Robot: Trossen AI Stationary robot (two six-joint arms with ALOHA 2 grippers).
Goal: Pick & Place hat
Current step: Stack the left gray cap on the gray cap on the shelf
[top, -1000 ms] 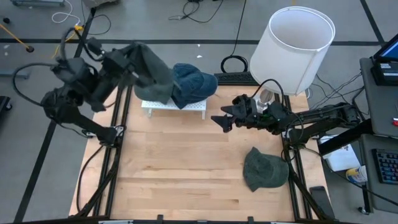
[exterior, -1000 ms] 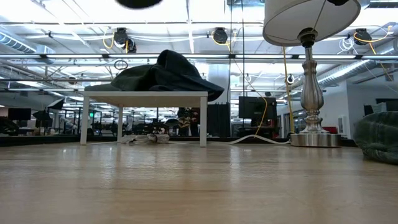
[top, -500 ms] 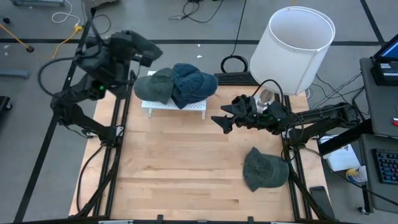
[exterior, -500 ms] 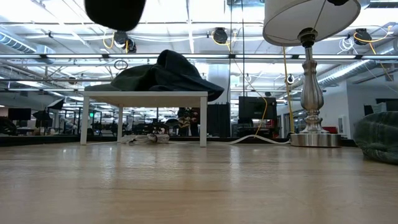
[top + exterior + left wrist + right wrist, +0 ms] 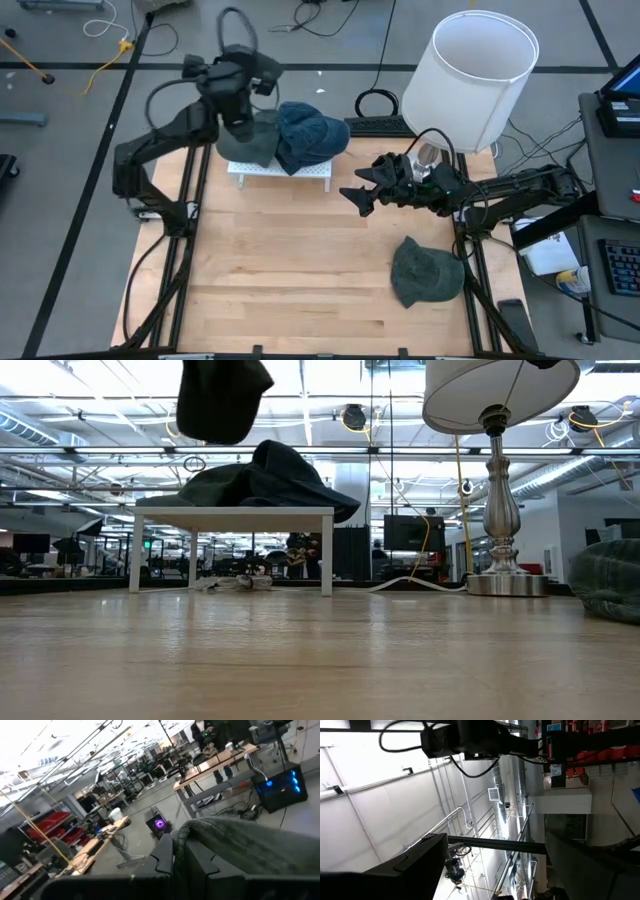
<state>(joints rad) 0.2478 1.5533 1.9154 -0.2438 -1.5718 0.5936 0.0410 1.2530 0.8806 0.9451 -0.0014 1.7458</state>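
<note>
Pale wooden desk (image 5: 300, 270) with plank seams, framed by dark rails on both sides. At the far edge, a small white stand (image 5: 280, 170) carrying two hats: a grey-green hat (image 5: 255, 150) on its left part, a blue hat (image 5: 312, 135) overlapping it on the right. In the low view, both read as one dark heap (image 5: 265, 480) on the white stand (image 5: 235, 515).

Left claw (image 5: 240, 125) above the grey-green hat at the stand's left end, arm reaching in from the left rail; fingers (image 5: 162, 855) nearly together, pinched on a fold of grey-green fabric (image 5: 240, 840) in the left wrist view. From the low view, a dark shape (image 5: 222, 398) hanging above the stand's left part.

Right claw (image 5: 352, 192) held above the desk right of centre, just in front of the lamp base (image 5: 428, 158), fingers spread apart and holding nothing.

A third hat, grey-green (image 5: 425, 275), lying flat near the desk's right edge, well apart from the stand; visible at the right margin of the low view (image 5: 608, 578).

Table lamp with a white drum shade (image 5: 470, 75) at the far right corner, on a silver stem (image 5: 500, 500).

Beyond the desk: grey floor with loose cables (image 5: 320, 15), ceiling beams and spotlights (image 5: 350, 415), workbenches (image 5: 210, 767) with equipment.
</note>
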